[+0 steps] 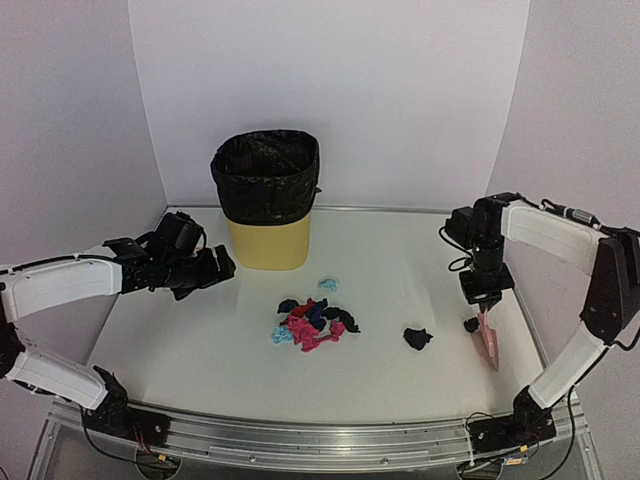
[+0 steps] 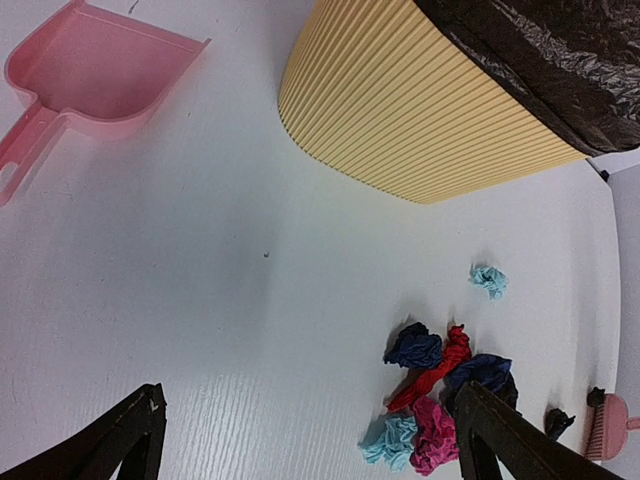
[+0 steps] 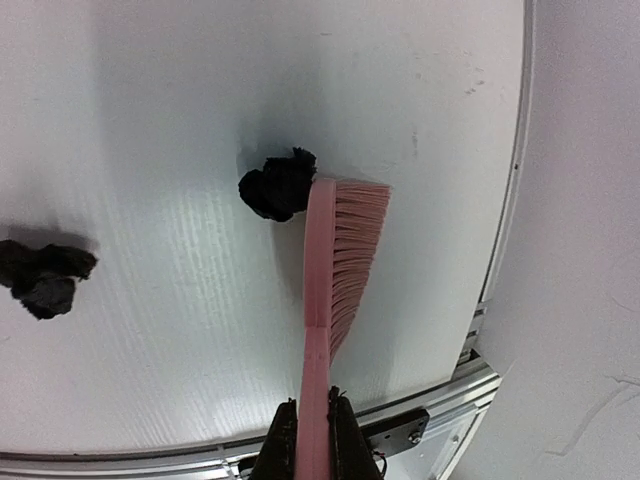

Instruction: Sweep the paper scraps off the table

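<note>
Several paper scraps [image 1: 312,322] in pink, red, navy and light blue lie bunched mid-table, shown as the scrap pile [image 2: 440,390] in the left wrist view. A lone light blue wad [image 1: 328,284] sits behind them. One black wad [image 1: 417,338] lies to their right. A smaller black wad [image 3: 278,186] touches the back of the pink brush [image 3: 335,260]. My right gripper [image 3: 313,435] is shut on the brush handle, bristles toward the right edge. My left gripper [image 1: 215,265] hovers open and empty at the left, its fingers [image 2: 130,440] wide apart.
A yellow bin [image 1: 266,200] with a black liner stands at the back of the white table [image 1: 200,350]. A pink dustpan [image 2: 95,75] lies on the table near the bin. A metal rail [image 1: 300,440] runs along the front edge.
</note>
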`<state>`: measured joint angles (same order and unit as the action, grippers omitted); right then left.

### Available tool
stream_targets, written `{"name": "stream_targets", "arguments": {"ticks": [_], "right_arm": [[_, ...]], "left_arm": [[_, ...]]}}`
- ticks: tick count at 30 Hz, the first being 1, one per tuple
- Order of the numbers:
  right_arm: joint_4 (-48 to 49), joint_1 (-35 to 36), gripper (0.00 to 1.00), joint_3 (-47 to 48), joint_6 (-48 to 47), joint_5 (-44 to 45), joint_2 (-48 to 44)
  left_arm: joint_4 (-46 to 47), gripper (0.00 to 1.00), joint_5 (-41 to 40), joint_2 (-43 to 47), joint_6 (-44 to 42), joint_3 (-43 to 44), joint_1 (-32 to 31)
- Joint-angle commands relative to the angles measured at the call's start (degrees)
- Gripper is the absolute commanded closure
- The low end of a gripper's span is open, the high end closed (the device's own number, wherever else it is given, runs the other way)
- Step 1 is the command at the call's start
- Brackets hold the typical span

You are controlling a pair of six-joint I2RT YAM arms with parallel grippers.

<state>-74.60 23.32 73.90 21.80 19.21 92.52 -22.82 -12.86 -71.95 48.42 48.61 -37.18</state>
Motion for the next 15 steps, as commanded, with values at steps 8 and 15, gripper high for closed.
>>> {"name": "stream_targets", "arguments": {"ticks": [8,15], "right_arm": [[6.87,15.87,1.0,12.32,8.26,-13.23,11.11],[9.81,19.07,1.0,20.94,12.97,-18.76,17.77]], "left_arm": [[-3.13,0.0,-3.64,5.08,3.19,-1.58,0.05],[-8.44,0.0,-6.65,7.05,2.81,-0.43,0.04]]}}
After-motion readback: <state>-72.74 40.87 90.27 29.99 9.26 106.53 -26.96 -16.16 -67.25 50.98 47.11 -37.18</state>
